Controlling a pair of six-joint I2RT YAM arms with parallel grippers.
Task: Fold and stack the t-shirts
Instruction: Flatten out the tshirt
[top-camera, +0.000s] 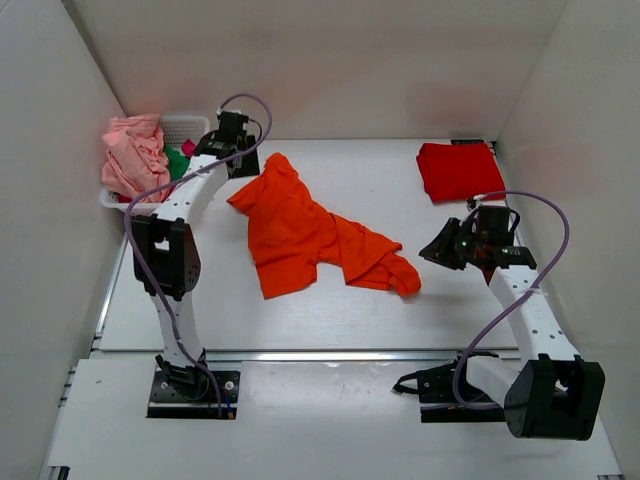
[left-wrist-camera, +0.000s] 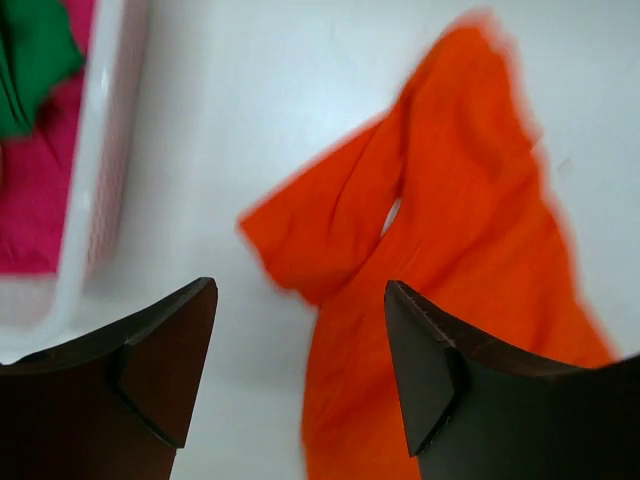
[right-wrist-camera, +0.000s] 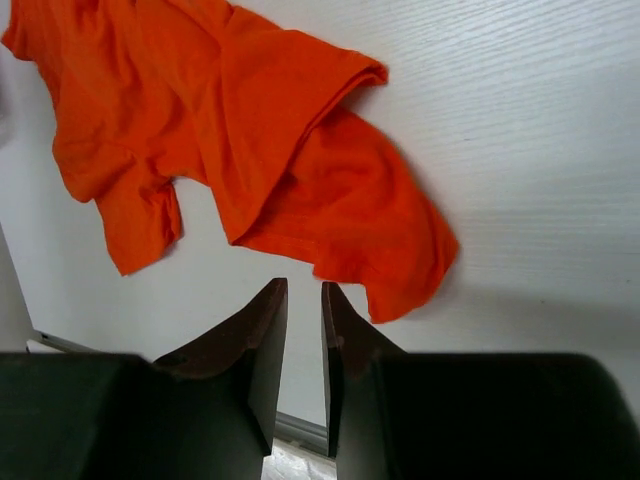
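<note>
A bright orange t-shirt (top-camera: 310, 235) lies crumpled and unfolded in the middle of the table. It also shows in the left wrist view (left-wrist-camera: 450, 230) and the right wrist view (right-wrist-camera: 270, 130). A red t-shirt (top-camera: 458, 170) lies folded at the back right. Pale pink (top-camera: 133, 155), green (top-camera: 176, 162) and magenta (left-wrist-camera: 35, 200) shirts sit in the basket. My left gripper (top-camera: 240, 160) is open and empty, well above the orange shirt's far edge (left-wrist-camera: 300, 290). My right gripper (top-camera: 442, 250) is shut and empty, right of the shirt's near end (right-wrist-camera: 303, 288).
A white mesh basket (top-camera: 185, 126) stands at the back left corner, its rim (left-wrist-camera: 95, 180) close to my left gripper. White walls enclose the table on the left, back and right. A metal rail (top-camera: 330, 352) runs along the table's near edge.
</note>
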